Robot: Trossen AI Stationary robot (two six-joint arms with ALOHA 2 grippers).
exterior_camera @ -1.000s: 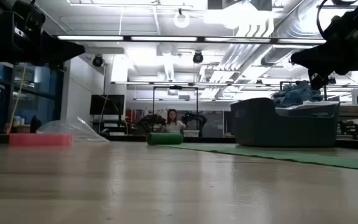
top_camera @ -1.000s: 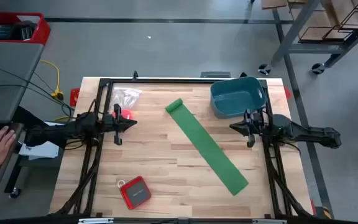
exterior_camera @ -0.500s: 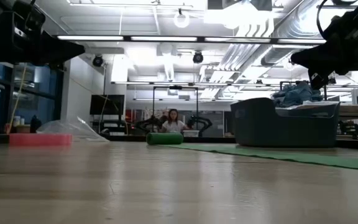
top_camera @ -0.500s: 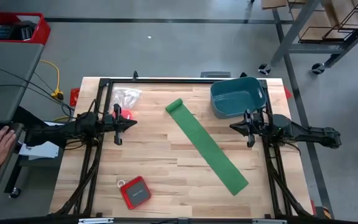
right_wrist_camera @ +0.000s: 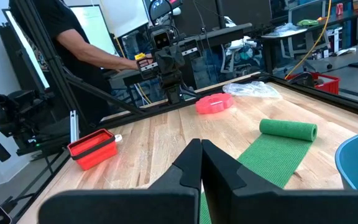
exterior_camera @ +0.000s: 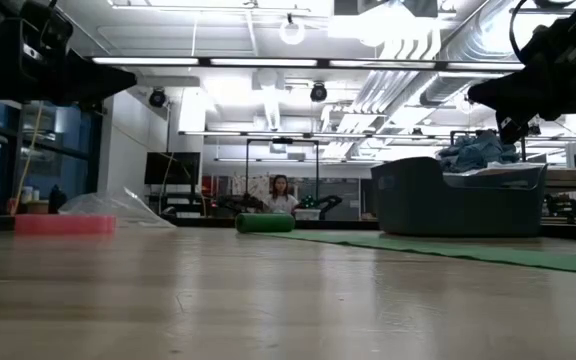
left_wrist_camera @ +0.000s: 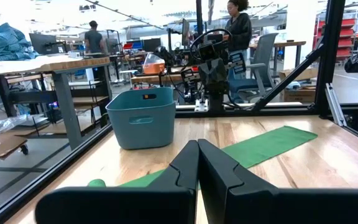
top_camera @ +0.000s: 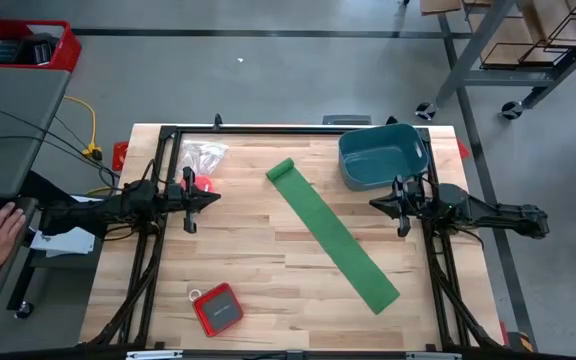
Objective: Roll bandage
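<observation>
Nothing on the table has moved since a second ago; from above, the bandage (top_camera: 333, 238) lies slantwise, barely rolled at its far end, between both arms; left pincer (top_camera: 212, 197) and right pincer (top_camera: 376, 203) hover pinched together; rolling seems unstarted, so one must reach that rolled end (right_wrist_camera: 288, 129).

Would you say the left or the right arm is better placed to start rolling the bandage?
Probably the left. The bandage's rolled end points toward the left gripper. The right gripper hovers nearer the flat middle, beside the teal tub. Both are shut.
</observation>
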